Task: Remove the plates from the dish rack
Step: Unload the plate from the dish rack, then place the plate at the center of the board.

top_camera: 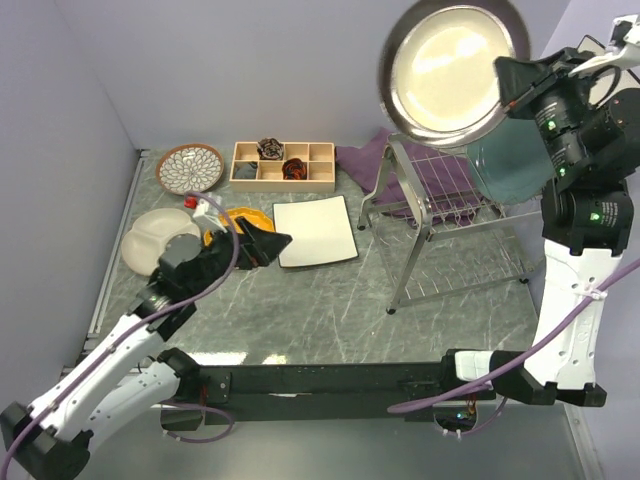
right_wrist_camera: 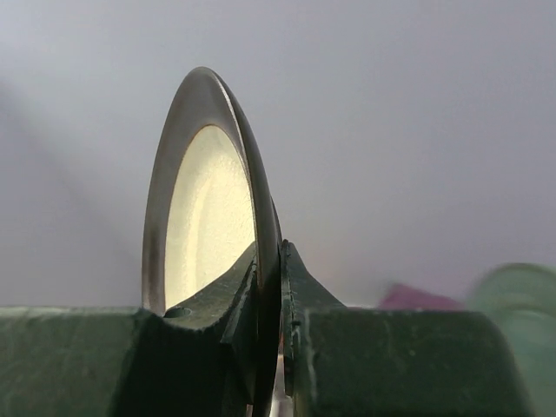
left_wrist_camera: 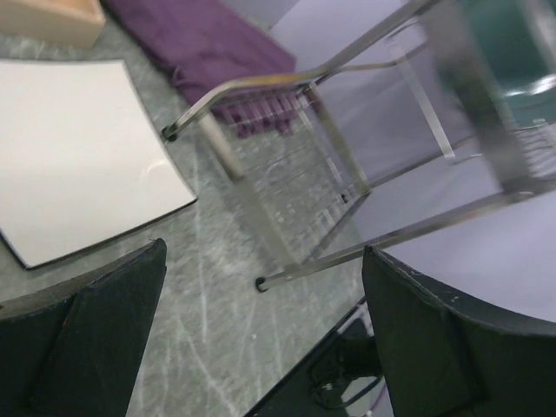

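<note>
My right gripper [top_camera: 512, 88] is shut on the rim of a round plate [top_camera: 450, 70] with a dark rim and a pale yellow centre, held on edge high above the dish rack [top_camera: 440, 225]. In the right wrist view the jaws [right_wrist_camera: 280, 287] pinch that plate [right_wrist_camera: 208, 208] at its lower edge. A teal plate [top_camera: 505, 170] still stands in the wire rack. My left gripper [top_camera: 268, 243] hovers open and empty well above the table, between an orange plate [top_camera: 245, 216] and a white square plate [top_camera: 315, 232]. Its wrist view shows the square plate [left_wrist_camera: 78, 156] and the rack's leg [left_wrist_camera: 252, 208].
A cream divided plate [top_camera: 160, 238] and a brown-rimmed petal-patterned plate [top_camera: 190, 167] lie at the left. A wooden compartment tray [top_camera: 283, 165] stands at the back, with a purple cloth [top_camera: 365, 160] behind and under the rack. Grey walls close in on the left and back.
</note>
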Robot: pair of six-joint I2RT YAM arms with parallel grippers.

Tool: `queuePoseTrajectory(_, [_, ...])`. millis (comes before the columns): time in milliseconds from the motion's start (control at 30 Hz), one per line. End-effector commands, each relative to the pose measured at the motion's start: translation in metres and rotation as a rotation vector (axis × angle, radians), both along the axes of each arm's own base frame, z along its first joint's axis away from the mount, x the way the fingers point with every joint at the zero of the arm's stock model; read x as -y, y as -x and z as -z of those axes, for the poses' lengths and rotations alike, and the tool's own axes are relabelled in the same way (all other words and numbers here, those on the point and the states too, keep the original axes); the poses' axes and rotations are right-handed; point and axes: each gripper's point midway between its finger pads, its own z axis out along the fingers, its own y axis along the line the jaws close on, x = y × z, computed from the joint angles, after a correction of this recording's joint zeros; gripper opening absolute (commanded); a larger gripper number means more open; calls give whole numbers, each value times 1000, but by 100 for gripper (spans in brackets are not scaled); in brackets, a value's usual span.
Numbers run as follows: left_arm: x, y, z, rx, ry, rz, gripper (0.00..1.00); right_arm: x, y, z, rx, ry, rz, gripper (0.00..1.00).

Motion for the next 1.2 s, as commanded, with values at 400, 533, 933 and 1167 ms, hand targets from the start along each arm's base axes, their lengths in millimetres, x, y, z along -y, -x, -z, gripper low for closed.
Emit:
queuePoseTrajectory(400, [-35, 84, -149, 291, 212, 101, 99, -153, 106, 7, 84, -51, -738, 0])
queuePoseTrajectory(533, [-38, 92, -154, 305, 251, 112, 99, -169, 125, 34, 58, -31, -848, 0])
queuePoseTrajectory(933, [-10, 88, -132, 277, 295, 239, 99, -193, 133, 97, -13, -11, -955, 0])
queuePoseTrajectory(1167, [2, 84, -122, 247, 320, 285, 70, -209, 127, 125, -82, -7, -1022, 0])
